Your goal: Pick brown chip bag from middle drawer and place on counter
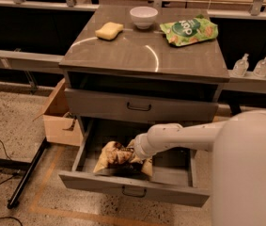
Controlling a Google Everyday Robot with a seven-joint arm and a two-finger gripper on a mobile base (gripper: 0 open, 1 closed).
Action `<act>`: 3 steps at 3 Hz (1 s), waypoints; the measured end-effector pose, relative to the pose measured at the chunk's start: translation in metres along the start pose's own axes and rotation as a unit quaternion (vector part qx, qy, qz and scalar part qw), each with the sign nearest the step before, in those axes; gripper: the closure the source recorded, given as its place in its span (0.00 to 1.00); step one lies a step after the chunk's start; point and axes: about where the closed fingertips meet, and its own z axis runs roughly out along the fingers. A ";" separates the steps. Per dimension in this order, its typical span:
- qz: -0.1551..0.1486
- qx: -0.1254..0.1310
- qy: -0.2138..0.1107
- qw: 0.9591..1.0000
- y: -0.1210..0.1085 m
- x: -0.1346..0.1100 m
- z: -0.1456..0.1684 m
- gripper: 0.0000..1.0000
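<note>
**Figure: End effector at the brown chip bag inside the open middle drawer**

At far left, a cardboard box (pixel 57 119) stands open on the floor beside the cabinet; what it holds cannot be made out. On the table (pixel 137 55), from left to right, lie a yellow sponge (pixel 109 30), a white bowl (pixel 144 17) whose interior is not visible, and a green chip bag (pixel 189 30). The front part of the table is bare.

Below the table, the taller-fronted drawer (pixel 142 106) is closed. The middle drawer (pixel 132 189) beneath it is pulled out. The brown chip bag (pixel 111 155) lies in the drawer's left half, its long axis roughly parallel to the drawer front, and the floor to its right looks bare.

The arm reaches in from the right, and the end effector (pixel 133 154) sits at the bag's right-hand portion, touching or buried in the crinkled foil. The bag thus extends mainly leftward from it. Whether the end effector is spread, closed, or pinching the bag cannot be told.

By judgement, the grasp is the step in hand. The lift must clear the drawer front and the closed drawer above before the bag reaches the table.

Two clear bottles (pixel 251 65) stand on a ledge at far right.
</note>
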 end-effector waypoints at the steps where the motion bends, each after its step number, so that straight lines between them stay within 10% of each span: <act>1: 0.017 0.030 0.018 0.999 0.006 -0.007 -0.060 1.00; 3: 0.040 0.085 0.056 0.994 0.033 -0.028 -0.180 1.00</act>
